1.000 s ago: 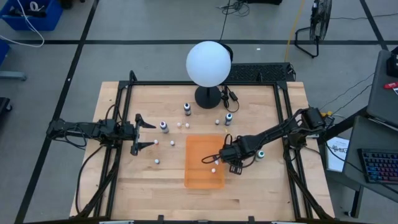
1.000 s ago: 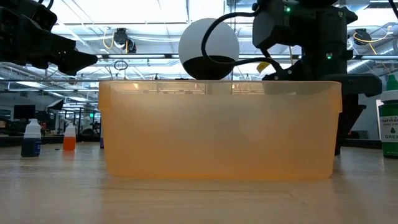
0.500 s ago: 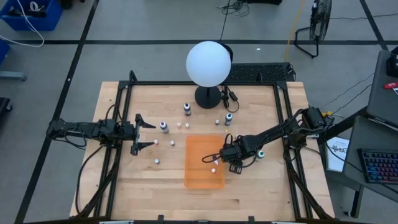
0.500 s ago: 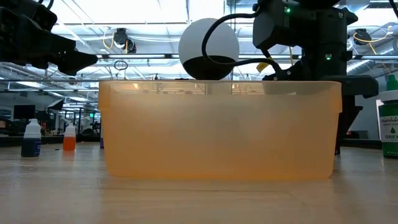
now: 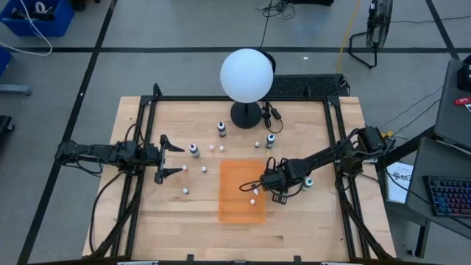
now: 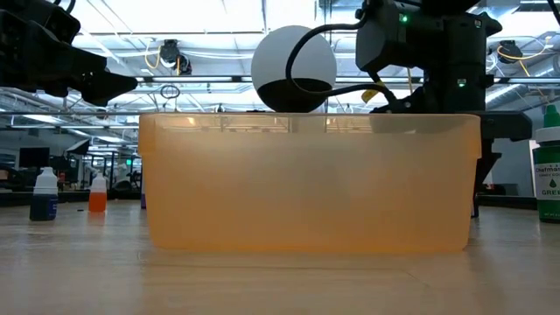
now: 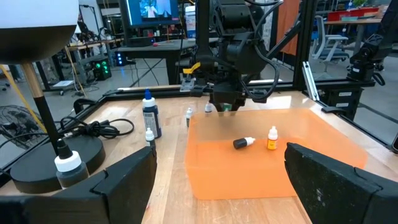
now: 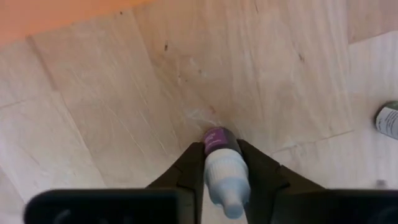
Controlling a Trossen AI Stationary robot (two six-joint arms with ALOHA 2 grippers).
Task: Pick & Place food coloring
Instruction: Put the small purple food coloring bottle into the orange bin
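Two small bottles (image 7: 254, 142) already in orange bin (image 5: 241, 193); several bottles (image 5: 194, 150) left on table (image 5: 309, 221). Right hand (image 8: 222, 163) clenched on purple bottle (image 8: 222, 163) beside bin; left hand (image 5: 168, 157) released, waiting.

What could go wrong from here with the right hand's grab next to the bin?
1. The right hand pinches a small purple bottle by its body with the fingertips only; it may slip or swing on the lift.
2. The hand sits close beside the orange bin's wall, so a low carry could clip the rim.
3. A green-capped bottle lies just behind the hand; swinging back could knock it.
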